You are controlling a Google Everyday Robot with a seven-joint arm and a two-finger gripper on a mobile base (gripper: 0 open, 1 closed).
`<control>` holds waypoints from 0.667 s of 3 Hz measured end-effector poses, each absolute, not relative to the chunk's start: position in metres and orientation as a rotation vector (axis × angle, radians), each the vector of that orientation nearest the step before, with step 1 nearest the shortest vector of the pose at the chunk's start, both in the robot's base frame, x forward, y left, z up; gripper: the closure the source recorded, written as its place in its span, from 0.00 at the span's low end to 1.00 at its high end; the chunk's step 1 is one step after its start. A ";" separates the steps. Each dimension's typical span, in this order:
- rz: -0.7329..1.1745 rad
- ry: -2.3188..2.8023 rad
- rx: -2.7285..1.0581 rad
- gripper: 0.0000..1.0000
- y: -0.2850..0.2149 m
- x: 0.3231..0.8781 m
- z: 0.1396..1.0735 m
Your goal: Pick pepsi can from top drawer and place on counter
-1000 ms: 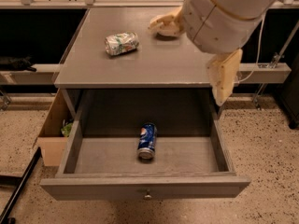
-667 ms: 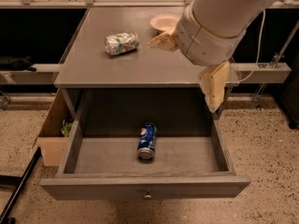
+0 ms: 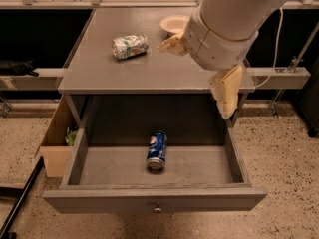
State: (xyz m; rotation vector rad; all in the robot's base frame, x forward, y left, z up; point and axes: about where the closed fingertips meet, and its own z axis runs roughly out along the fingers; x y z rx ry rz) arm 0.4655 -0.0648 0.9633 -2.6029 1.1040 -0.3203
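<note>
My hand (image 3: 194, 79) has swung left over the right side of the table (image 3: 99, 71), and it hangs spread wide and empty, well above the open drawer (image 3: 149, 199). The pepsi can (image 3: 156, 151) lies on its side mid-drawer, pointing front to back. I judge I should clear the table's front edge, drop straight down, and close across the can's round body.
</note>
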 end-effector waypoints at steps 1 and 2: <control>-0.275 1.161 -2.613 0.00 -0.065 0.485 0.932; -0.208 1.219 -2.613 0.00 -0.068 0.508 0.889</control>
